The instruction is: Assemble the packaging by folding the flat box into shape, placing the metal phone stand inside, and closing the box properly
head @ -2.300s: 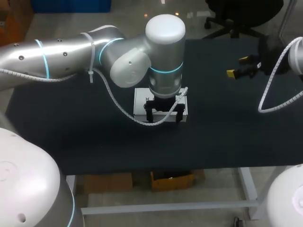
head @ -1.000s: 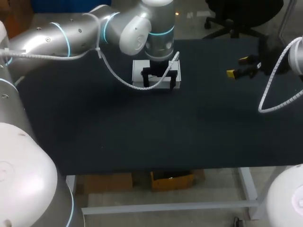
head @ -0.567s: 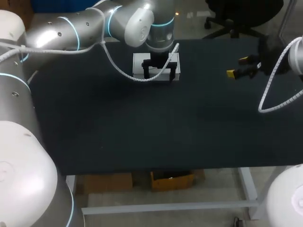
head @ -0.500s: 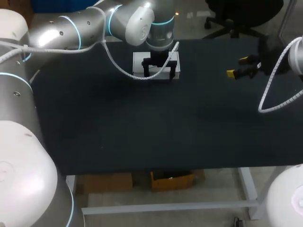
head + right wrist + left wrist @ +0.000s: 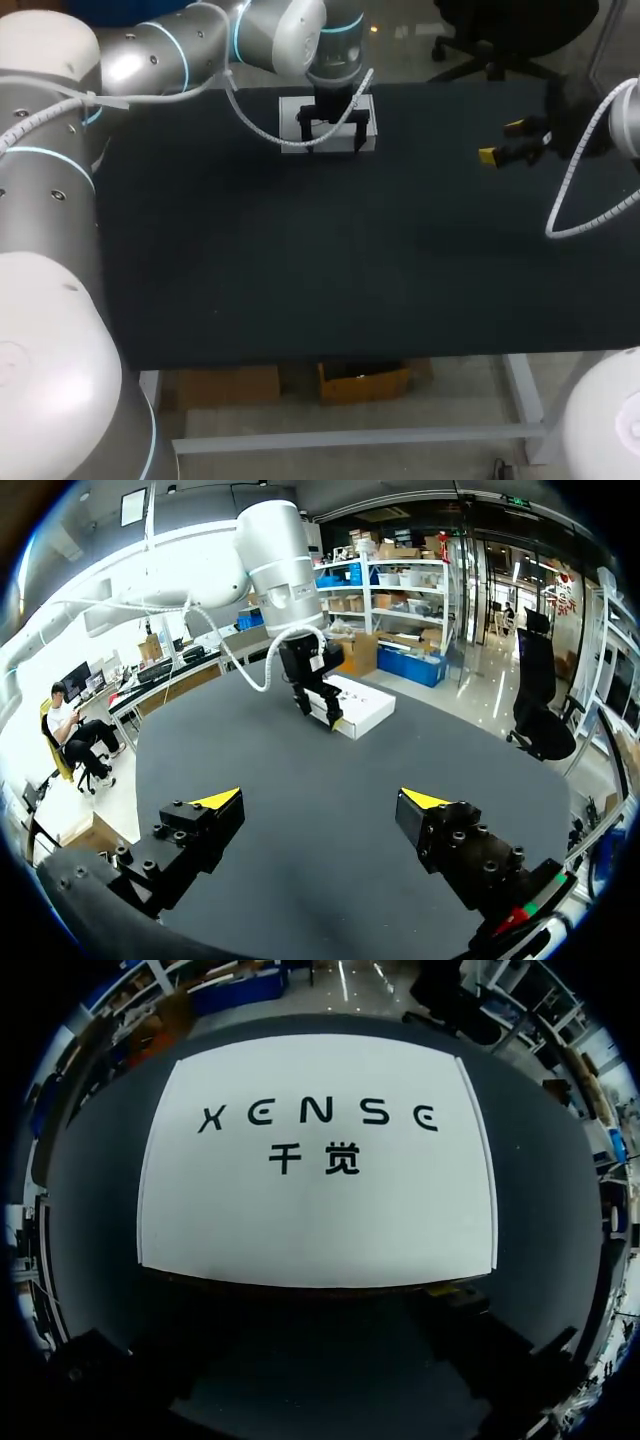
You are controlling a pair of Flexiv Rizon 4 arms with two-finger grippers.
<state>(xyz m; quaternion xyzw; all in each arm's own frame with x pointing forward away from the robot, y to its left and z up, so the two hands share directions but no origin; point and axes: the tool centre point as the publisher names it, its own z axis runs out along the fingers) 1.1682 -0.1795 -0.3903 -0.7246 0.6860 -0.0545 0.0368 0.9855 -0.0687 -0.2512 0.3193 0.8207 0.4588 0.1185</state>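
A closed white box point(image 5: 361, 135) with black print on its lid lies flat near the table's far edge. My left gripper point(image 5: 327, 133) hangs over its near side, fingers spread wide and pointing down. In the left wrist view the box lid point(image 5: 320, 1210) spreads ahead of the gripper, and its near edge is just ahead of the dark fingers. The right wrist view has the box point(image 5: 362, 709) far ahead with the left gripper point(image 5: 318, 702) at its end. My right gripper point(image 5: 503, 140) hovers open and empty at the far right, its yellow tips point(image 5: 222, 799) well apart. No metal phone stand shows.
The black table mat point(image 5: 350, 270) stretches from the box to the front edge. My left arm point(image 5: 180, 45) crosses the far left corner. A white cable loops beside my right arm point(image 5: 575, 190).
My left arm has moved away toward the table's far edge, and the white box has slid along with it. The right arm has stayed still.
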